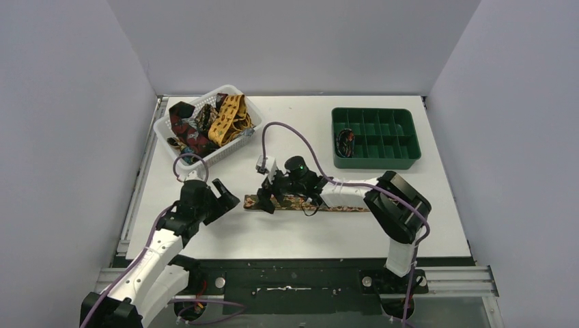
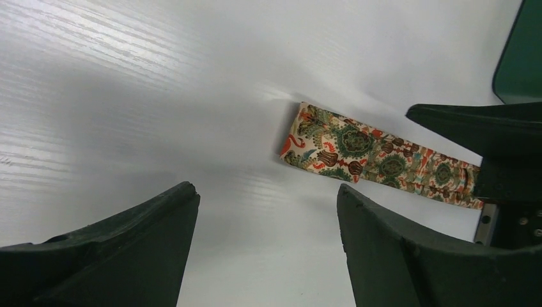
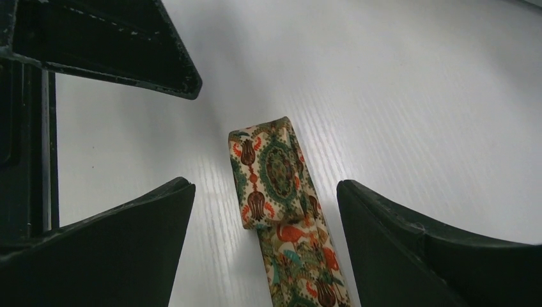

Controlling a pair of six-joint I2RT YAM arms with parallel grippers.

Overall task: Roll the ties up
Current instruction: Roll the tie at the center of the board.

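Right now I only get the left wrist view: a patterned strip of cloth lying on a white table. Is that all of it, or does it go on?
Observer: It goes on. The tie stretches flat to the right, passing under the right arm.
Operator: Is that other arm's hand holding it?
Observer: No. The right gripper hangs open above the tie's left end, a finger on each side.
Operator: Are there any more of these?
Observer: Yes, a heap of ties sits in a white basket at the far left of the table.

Grey walls (image 1: 293, 41) on 3 sides, white tbl (image 1: 300, 236), even light
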